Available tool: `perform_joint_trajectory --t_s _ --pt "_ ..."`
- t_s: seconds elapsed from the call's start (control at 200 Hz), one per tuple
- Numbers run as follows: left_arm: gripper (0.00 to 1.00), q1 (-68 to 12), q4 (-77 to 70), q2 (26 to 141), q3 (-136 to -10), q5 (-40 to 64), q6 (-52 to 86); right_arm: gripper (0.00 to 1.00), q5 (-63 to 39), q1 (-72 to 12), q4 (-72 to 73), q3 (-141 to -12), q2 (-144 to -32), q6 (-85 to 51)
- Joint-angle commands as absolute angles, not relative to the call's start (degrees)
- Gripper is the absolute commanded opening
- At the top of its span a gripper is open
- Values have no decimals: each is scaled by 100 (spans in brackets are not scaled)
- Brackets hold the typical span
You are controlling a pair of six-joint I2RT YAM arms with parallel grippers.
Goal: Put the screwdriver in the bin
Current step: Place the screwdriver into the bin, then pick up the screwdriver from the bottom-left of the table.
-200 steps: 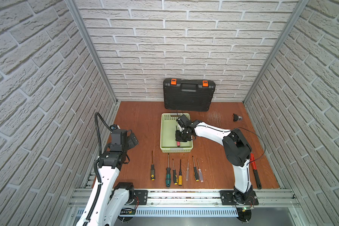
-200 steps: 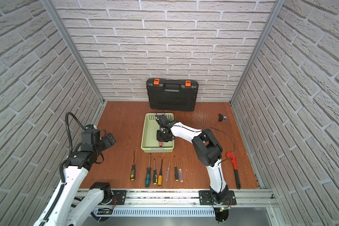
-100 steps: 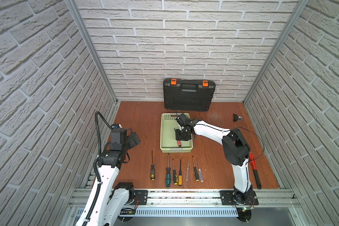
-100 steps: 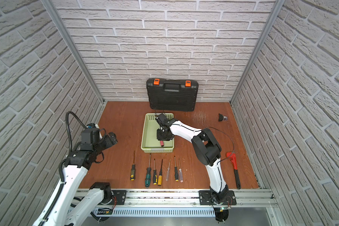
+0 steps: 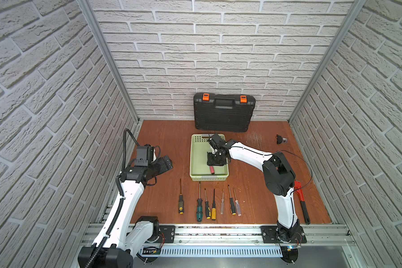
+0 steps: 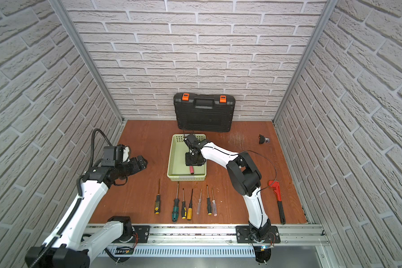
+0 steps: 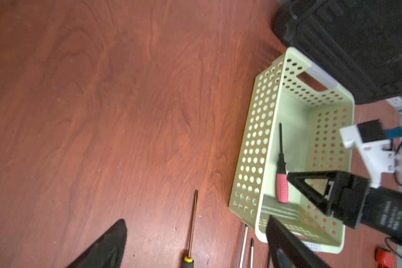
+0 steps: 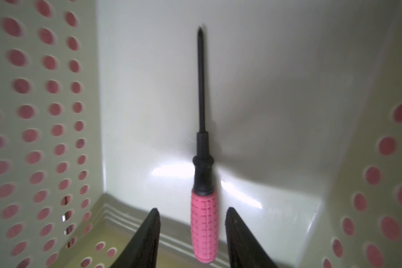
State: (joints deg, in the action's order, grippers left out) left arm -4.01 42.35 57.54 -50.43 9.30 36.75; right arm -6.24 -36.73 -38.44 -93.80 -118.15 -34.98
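Our right hand [image 8: 192,210] sits low in the bin [image 8: 149,92], jaws apart and clear of the pink-handled screwdriver [image 8: 203,220], which lies flat on the bin floor. We judge the placing done. Next we lift straight out without clipping the walls. Our left hand [image 5: 165,162] hangs open over the bench [image 5: 167,134], well apart.

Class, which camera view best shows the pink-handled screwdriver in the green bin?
The right wrist view: the screwdriver fills the frame, tip to handle, lying on the bin floor. The left wrist view shows it whole but small. In both top views the right gripper hides all but the handle end.
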Motion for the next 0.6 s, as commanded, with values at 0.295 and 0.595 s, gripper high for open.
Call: perform_joint_trajectory --t_s 0.295,0.595 --pt "80 -1429 5647 6451 -5229 871 4511 49 -609 -3826 -2432 -8939 -10105 -3016" --pt "65 -2650 6211 6275 -4603 758 5319 48 -493 -3917 -2118 -8289 -9716 -2395"
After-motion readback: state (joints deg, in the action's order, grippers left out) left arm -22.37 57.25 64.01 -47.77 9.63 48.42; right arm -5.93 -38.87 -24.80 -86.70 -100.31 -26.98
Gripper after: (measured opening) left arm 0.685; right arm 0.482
